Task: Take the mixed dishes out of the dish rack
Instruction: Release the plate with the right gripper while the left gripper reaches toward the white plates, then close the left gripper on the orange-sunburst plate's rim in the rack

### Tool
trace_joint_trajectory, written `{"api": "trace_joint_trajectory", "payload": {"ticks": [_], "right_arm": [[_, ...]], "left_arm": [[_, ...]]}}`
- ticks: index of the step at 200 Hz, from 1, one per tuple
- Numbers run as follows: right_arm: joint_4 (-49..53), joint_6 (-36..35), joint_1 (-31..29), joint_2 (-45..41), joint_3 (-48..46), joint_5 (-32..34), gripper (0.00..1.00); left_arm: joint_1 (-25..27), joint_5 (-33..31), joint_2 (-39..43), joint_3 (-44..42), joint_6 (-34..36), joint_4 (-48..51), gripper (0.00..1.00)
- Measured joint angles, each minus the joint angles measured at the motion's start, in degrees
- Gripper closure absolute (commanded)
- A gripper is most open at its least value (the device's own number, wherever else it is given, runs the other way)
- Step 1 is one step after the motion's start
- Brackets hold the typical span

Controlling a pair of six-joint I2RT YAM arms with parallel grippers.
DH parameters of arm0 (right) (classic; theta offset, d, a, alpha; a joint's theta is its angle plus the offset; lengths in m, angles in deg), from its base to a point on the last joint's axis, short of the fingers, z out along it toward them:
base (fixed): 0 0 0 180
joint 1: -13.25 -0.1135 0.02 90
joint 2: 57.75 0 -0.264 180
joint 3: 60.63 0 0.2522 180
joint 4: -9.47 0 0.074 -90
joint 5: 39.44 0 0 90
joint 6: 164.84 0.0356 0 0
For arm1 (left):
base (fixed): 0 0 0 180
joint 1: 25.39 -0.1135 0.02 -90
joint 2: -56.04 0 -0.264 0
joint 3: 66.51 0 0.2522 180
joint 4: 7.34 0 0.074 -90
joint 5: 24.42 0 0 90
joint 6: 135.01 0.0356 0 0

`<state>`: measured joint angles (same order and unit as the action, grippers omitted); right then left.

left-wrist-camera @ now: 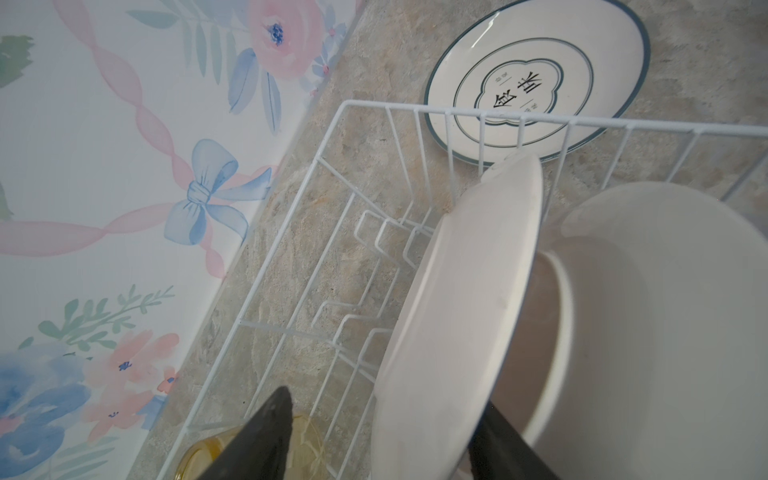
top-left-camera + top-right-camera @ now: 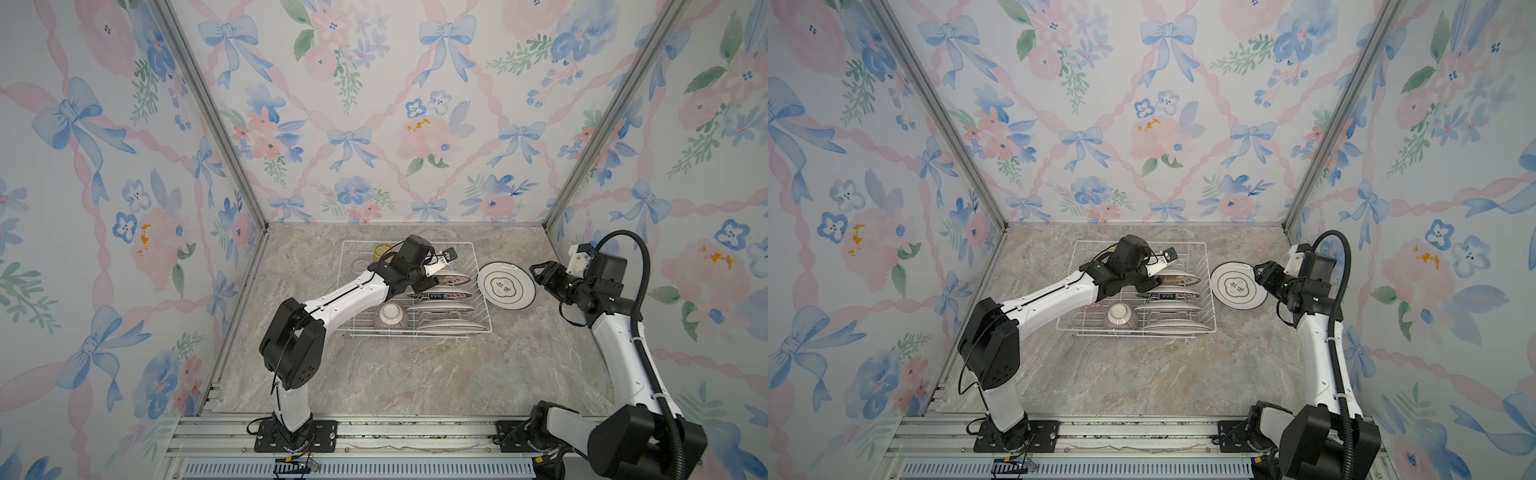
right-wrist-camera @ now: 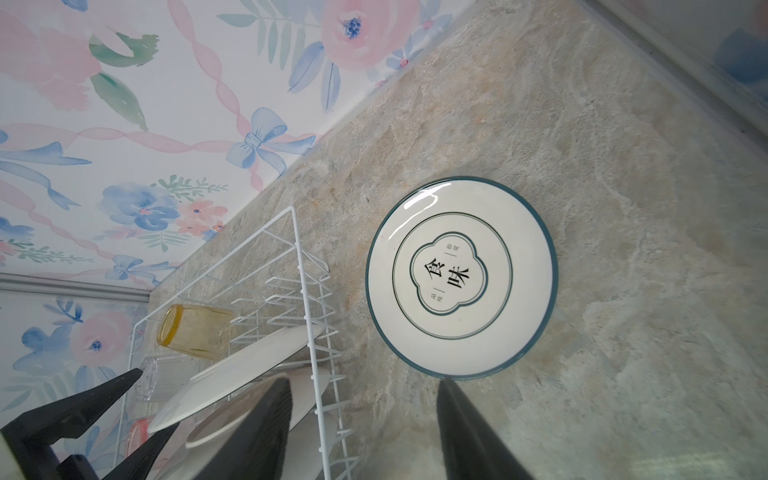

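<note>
Marble-look tabletop [image 2: 415, 374] carries one plate [image 2: 506, 286], already flat just beside the dish rack [image 2: 409, 242], on its right side. Four standing plates [image 2: 440, 307], bowl [image 2: 390, 316] and yellow tumbler [image 2: 381, 251] are left inside. The left gripper [image 2: 432, 281] straddles the rearmost one's rim, jaws apart; the right gripper [image 2: 538, 275] hangs wide, empty.

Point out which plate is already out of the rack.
The blue-rimmed plate lying flat on the table beside the dish rack; the other four stand in its slots.
</note>
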<state>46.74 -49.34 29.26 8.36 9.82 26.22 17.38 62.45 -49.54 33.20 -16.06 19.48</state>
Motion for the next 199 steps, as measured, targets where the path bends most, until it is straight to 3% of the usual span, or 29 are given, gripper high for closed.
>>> {"api": "trace_joint_trajectory", "payload": {"ticks": [13, 33, 53, 87, 108, 128, 140, 199], "right_arm": [[-0.3, 0.0, 0.0, 0.0, 0.0, -0.3, 0.41], [-0.6, 0.0, 0.0, 0.0, 0.0, -0.5, 0.41], [-0.7, 0.2, 0.0, 0.0, 0.0, -0.5, 0.41], [-1.6, 0.2, 0.0, 0.0, 0.0, -0.9, 0.41], [-2.1, 0.2, 0.0, 0.0, 0.0, -0.9, 0.41], [-2.6, 0.3, 0.0, 0.0, 0.0, -1.2, 0.42], [-3.0, 0.4, 0.0, 0.0, 0.0, -1.4, 0.42], [-4.1, 0.5, -0.1, 0.6, 0.0, -2.5, 0.43]], "left_arm": [[0.2, -0.5, -1.1, 0.9, 0.5, 0.2, 0.38], [0.4, -1.3, -2.8, 1.8, 1.5, 0.4, 0.54], [0.4, -2.1, -4.2, 2.4, 3.0, 0.5, 0.53], [0.4, -3.1, -5.6, 3.5, 4.5, 0.9, 0.63], [0.4, -3.6, -6.2, 4.4, 4.9, 0.9, 0.75], [0.4, -4.5, -7.1, 5.4, 5.3, 0.8, 0.93], [0.3, -5.4, -7.6, 6.1, 8.5, 0.7, 1.0], [0.5, -6.6, -9.0, 8.6, 7.8, 2.1, 1.0]]}}
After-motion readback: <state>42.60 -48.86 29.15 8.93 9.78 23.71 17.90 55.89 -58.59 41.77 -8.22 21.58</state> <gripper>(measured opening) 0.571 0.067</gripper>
